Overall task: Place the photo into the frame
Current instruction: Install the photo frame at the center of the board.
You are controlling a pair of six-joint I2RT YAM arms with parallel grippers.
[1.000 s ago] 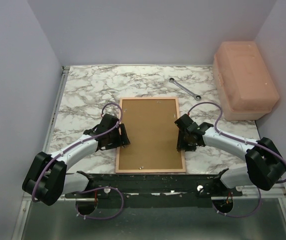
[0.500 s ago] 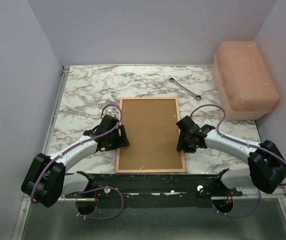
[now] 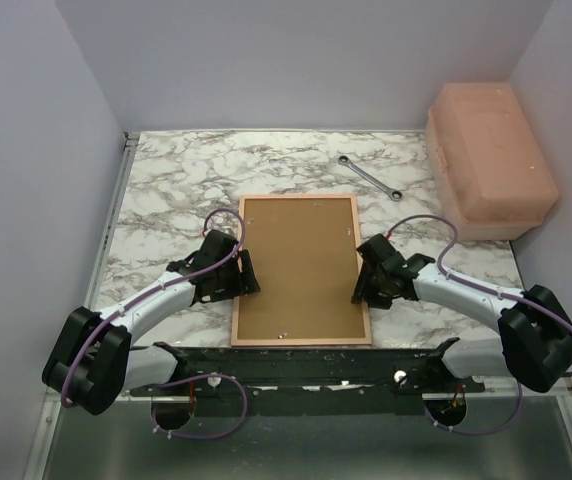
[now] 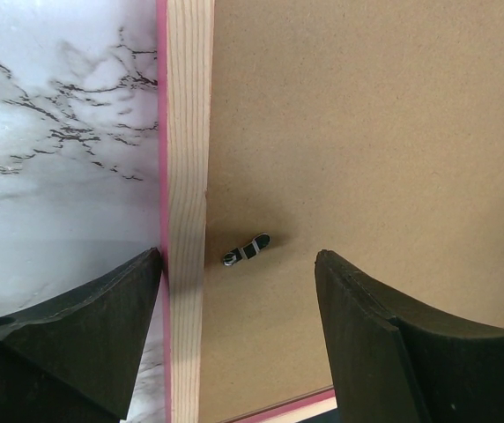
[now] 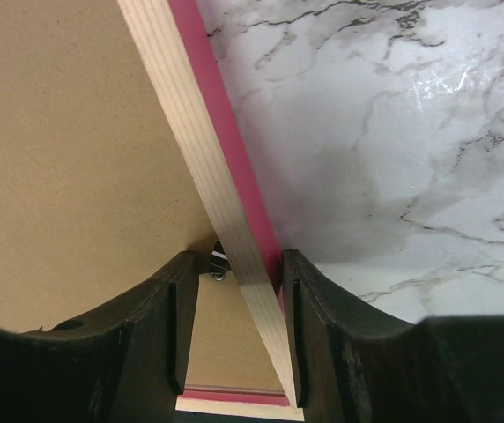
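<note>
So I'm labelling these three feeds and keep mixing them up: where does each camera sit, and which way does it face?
Top view: high behind the arm bases, looking down on the table; both arms show, with the left gripper and right gripper flanking the frame.
Left wrist: on the left arm, looking down at the frame's left rail and brown board; its two fingers show.
Right wrist: on the right arm, looking down at the right rail; its fingers straddle it.
Shared: all three see frame and board.

Wrench [image 3: 369, 178] on marble table [image 3: 166, 190], salmon box [image 3: 491, 160], brown backing panel [image 3: 301, 265]
</note>
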